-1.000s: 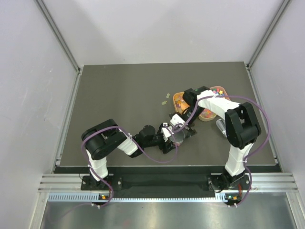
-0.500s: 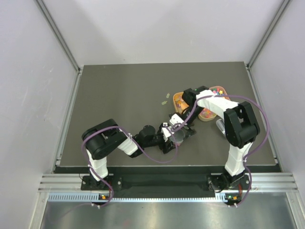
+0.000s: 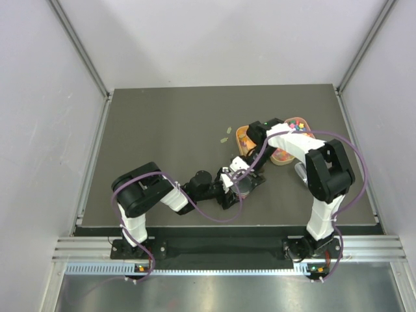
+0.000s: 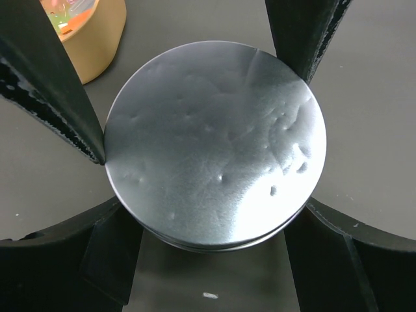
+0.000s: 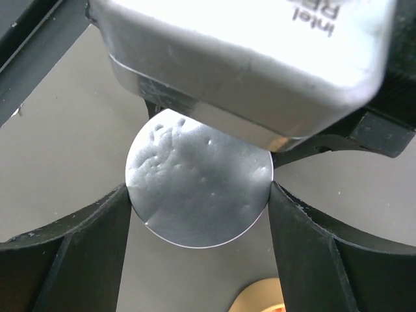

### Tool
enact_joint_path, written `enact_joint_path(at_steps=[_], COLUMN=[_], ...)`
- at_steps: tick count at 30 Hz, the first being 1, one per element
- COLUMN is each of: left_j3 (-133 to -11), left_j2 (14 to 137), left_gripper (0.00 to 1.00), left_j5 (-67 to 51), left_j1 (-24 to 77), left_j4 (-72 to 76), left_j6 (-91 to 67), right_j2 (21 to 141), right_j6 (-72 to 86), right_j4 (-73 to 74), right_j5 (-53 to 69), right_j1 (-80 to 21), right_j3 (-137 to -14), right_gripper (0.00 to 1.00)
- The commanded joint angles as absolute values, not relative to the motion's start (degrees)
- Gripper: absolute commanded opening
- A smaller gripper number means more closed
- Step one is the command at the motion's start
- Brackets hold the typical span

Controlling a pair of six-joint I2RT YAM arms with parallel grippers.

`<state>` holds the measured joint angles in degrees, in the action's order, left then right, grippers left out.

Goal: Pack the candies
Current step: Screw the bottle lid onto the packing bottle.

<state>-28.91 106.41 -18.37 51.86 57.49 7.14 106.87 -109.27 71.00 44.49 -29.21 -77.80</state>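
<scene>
Clamping lidded dish [image 4: 214,149] body: left gripper [image 4: 195,104]. Right gripper [image 5: 198,195] jaws flank it, contact unclear. Top dimples visible only wrist-side.

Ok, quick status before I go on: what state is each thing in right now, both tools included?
round dish: lid on, upright on the table.
left tool: closed on the round dish, fingers against its sides, below the lid.
right tool: closed on the same dish, a finger at each side.
orange tray: open, holding candies.
loose pieces: lying on the table, outside the tray.
</scene>
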Motion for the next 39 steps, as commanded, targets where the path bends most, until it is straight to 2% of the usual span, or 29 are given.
enact_joint_path(at_steps=[1,9,27,34,37,39], left_j3=[-28.39,-28.21,-26.63,-26.28,-26.19,-26.19], left_j2=[108.90,108.19,104.59,104.41,104.50,104.68], left_gripper=[0.63,0.60,0.54,0.52,0.54,0.66], left_j5=[-15.03,-13.54,-8.35,-4.93,-4.66,-4.39], left_j1=[52.21,52.21,52.03,51.50,51.15,51.15], left_j4=[48.08,47.90,48.51,49.66,50.45,50.54], left_j6=[7.29,7.12,6.94,7.03,7.12,7.38], right_j2=[102.49,96.77,96.68,95.10,94.75,94.57], right_j6=[-102.85,-85.18,-47.49,-39.20,-38.14,-38.49], right_j4=[66.03,53.89,39.29,32.09,30.94,31.02], right_j5=[48.25,47.55,36.57,35.60,34.63,34.63], right_j1=[-31.11,-32.60,-39.99,-42.01,-42.89,-42.89], right_j3=[-73.32,-65.13,-58.19,-52.74,-51.86,-51.68], right_gripper=[0.54,0.54,0.50,0.50,0.49,0.49])
